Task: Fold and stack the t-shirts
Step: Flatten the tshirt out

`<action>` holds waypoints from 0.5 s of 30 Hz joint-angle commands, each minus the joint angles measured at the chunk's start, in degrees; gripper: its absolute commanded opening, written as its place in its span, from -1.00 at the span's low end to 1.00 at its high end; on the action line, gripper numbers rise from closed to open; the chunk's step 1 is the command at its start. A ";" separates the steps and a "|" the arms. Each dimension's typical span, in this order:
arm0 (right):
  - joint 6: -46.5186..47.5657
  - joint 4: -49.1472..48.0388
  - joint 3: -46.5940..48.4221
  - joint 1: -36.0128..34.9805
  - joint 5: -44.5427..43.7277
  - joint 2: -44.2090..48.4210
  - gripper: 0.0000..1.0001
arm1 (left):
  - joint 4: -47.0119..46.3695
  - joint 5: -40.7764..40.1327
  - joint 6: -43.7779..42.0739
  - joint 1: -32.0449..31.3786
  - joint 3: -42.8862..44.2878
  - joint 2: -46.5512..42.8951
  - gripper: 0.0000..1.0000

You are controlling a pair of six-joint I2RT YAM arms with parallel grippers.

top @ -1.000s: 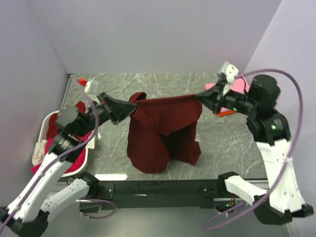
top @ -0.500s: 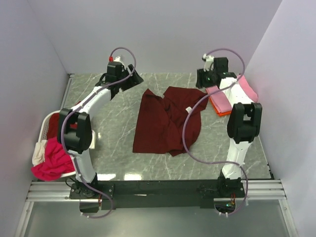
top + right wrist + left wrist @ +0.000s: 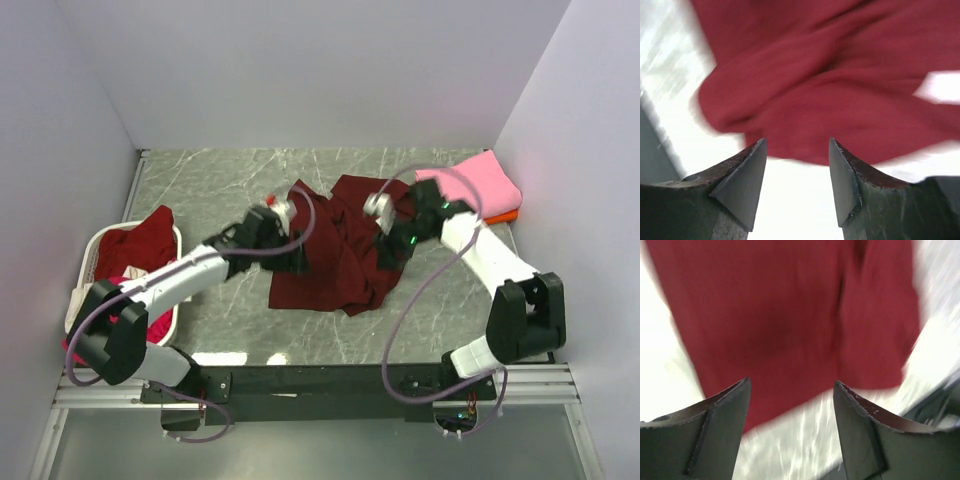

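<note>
On veined grey table (image 3: 220, 180), soft maroon t-shirt (image 3: 335, 285), crumpled, irregular outline

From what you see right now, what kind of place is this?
Probably a robot test cell for laundry folding: plain lavender walls box in a grey marble-patterned table, white-and-black robot arms stand at its near edge, and a white plastic basket holds crumpled red cloth.

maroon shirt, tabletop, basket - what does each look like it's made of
Maroon shirt: soft matte cloth, probably a cotton knit; it lies in limp folds and wrinkles.
Tabletop: grey-green with white veins like marble, though it may be printed laminate; smooth and glossy, with bright glare near the front edge.
Basket: white, seemingly moulded plastic, with a slotted wall.
</note>
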State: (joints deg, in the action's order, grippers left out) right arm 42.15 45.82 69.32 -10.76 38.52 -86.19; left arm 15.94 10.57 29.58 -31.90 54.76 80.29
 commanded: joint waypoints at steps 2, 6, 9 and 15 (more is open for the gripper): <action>5.48 -2.39 -13.56 -8.21 -5.37 8.22 0.19 | 4.88 -6.94 0.82 -8.07 -4.39 -2.15 0.43; 7.51 -8.98 -20.36 -11.99 -5.82 13.24 0.20 | 5.06 -17.13 4.69 -12.48 -8.09 -2.25 0.40; 4.44 -12.41 -21.86 -14.01 -10.20 11.67 0.19 | 3.57 -21.02 7.77 -15.11 -10.99 -2.24 0.40; -3.12 -18.83 -20.89 -16.22 -18.73 9.03 0.14 | 0.85 -24.80 8.83 -16.53 -12.05 0.99 0.39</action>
State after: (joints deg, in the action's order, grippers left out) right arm 43.31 33.82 47.66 -26.24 25.87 -76.62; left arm 20.40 -9.43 36.69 -48.16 42.39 80.23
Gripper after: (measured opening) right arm 0.575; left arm 0.697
